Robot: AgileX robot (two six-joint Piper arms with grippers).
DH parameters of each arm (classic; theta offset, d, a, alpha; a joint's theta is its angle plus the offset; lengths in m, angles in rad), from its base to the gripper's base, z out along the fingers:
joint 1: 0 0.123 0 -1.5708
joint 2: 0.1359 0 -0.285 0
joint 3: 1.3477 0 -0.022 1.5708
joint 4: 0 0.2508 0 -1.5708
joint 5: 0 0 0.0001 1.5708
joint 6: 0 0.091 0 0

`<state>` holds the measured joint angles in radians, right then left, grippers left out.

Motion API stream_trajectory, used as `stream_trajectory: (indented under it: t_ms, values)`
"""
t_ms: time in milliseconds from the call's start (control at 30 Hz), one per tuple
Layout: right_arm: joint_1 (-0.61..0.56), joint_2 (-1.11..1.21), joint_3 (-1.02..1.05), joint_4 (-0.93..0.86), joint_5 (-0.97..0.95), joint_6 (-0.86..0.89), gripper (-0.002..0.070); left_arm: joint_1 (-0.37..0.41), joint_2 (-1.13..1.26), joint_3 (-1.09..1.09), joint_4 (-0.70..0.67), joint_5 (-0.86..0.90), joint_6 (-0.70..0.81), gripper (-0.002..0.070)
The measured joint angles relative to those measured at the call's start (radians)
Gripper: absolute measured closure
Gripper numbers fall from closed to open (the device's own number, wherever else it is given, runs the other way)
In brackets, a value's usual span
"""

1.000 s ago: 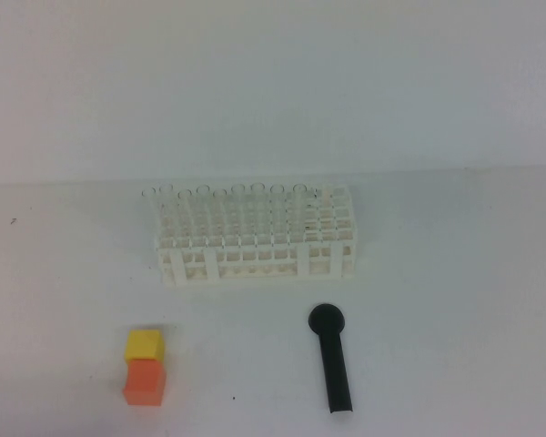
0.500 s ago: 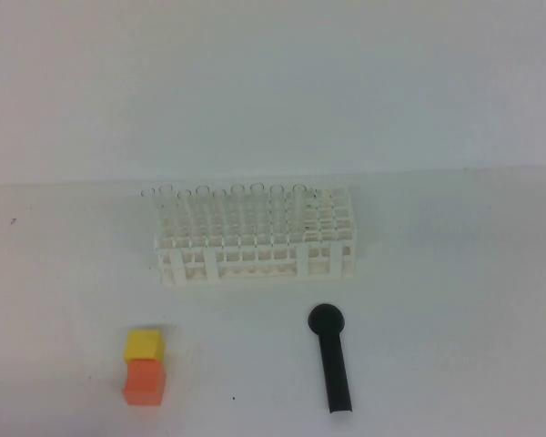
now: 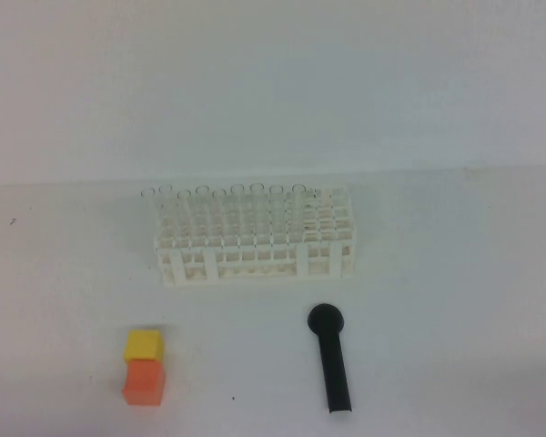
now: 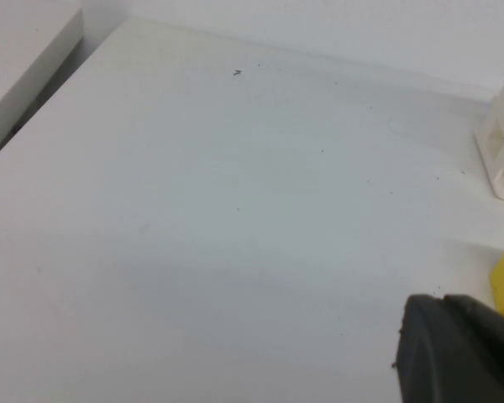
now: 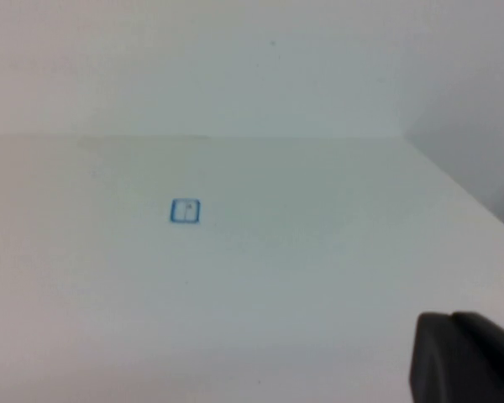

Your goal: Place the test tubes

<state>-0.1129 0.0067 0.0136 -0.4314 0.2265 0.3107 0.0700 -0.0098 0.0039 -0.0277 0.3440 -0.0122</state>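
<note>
Test tubes racked on white table, left gripper, right gripper above

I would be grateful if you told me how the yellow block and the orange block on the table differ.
The yellow block looks smaller than the orange block. The yellow block lies nearer the white rack, the orange block nearer the robot. Both are boxy, one behind the other, apparently touching. The left gripper hangs over the table near the yellow block; the right gripper hangs over the table by a blue mark.
</note>
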Motion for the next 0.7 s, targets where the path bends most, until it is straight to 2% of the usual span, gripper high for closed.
stream_trajectory:
  t_ms: [233, 700]
  values:
    - [-0.004, -0.019, 0.010, 0.020, 0.153, 0.002, 0.0678, 0.000, 0.002, -0.002, 0.000, -0.002, 0.000, 0.0676]
    - [-0.004, -0.019, 0.008, 0.021, 0.166, -0.006, 0.0678, 0.000, 0.002, -0.002, 0.000, -0.002, 0.000, 0.0669]
